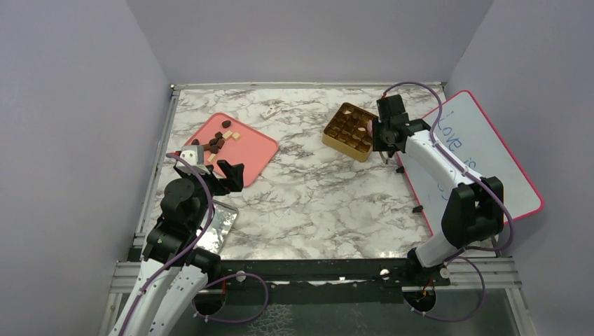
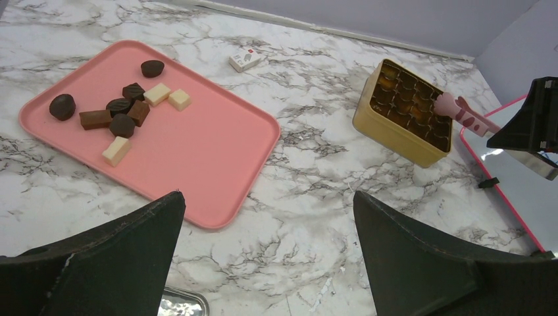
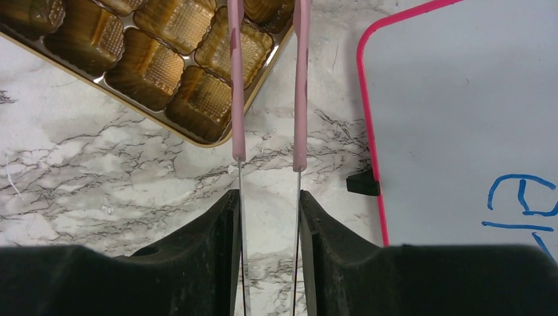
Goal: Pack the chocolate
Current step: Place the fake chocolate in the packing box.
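The right end effector is clamped on a pair of pink tweezers with bare metal shanks, one black finger pressing each shank. The tweezers' two arms stand apart and run straight out from the fingers over the corner of a square gold box with gridded compartments. Their tips are cut off at the top of the right wrist view, so I cannot tell whether they hold anything.

The left end effector has its fingers spread wide with nothing between them, well to the left of the gold box.

The chocolate lies on a flat pink plastic tray left of the gold box. It is bunched at the tray end farthest from the box. The pieces are dark ovals, brown blocks and cream blocks. Their long axes point in different directions.

All this sits on a white worktop veined in grey like marble, enclosed by plain pale lilac walls. Just right of the gold box a pink-framed whiteboard with blue writing overhangs the worktop's edge. Beyond the tray, left of the box, lies a small white packet; its print is too small to read. A shiny silver sheet is partly hidden under the left arm.
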Available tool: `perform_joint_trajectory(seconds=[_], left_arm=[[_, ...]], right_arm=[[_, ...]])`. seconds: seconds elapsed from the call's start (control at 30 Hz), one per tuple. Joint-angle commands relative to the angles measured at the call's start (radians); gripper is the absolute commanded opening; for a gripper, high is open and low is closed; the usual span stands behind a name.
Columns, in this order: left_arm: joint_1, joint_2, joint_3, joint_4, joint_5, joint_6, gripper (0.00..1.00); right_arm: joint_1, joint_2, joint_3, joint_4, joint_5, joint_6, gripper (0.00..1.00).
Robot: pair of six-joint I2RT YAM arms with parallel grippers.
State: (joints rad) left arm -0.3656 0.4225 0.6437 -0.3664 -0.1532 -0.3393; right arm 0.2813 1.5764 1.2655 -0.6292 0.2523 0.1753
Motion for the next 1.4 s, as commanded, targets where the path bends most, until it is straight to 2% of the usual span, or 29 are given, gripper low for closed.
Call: perform_joint_trajectory(seconds=[0.0, 0.4, 0.87, 1.03, 1.17, 1.37], left_arm=[[0.005, -0.013, -0.004, 0.014, 0.014, 0.007, 0.99], [0.005, -0.024, -0.004, 0.014, 0.004, 0.006, 0.99], [0.005, -0.025, -0.001, 0.014, -0.008, 0.010, 0.99], [0.005, -0.040, -0.001, 0.014, -0.020, 0.006, 0.99], [0.005, -0.050, -0.001, 0.015, -0.033, 0.006, 0.99], [0.009, -0.066, 0.002, 0.015, -0.062, 0.003, 0.99]], right_arm=[[-0.005, 0.005, 0.033, 0.020, -0.004, -0.011, 0.39], [-0.005, -0.036, 0.046, 0.010, -0.050, -0.007, 0.39], [0.009, -0.084, 0.057, 0.039, -0.213, 0.008, 0.38], [0.066, -0.084, 0.051, 0.082, -0.246, 0.010, 0.38], [0.163, -0.074, 0.043, 0.151, -0.225, 0.016, 0.38], [0.306, 0.047, 0.114, 0.202, -0.168, -0.008, 0.38]])
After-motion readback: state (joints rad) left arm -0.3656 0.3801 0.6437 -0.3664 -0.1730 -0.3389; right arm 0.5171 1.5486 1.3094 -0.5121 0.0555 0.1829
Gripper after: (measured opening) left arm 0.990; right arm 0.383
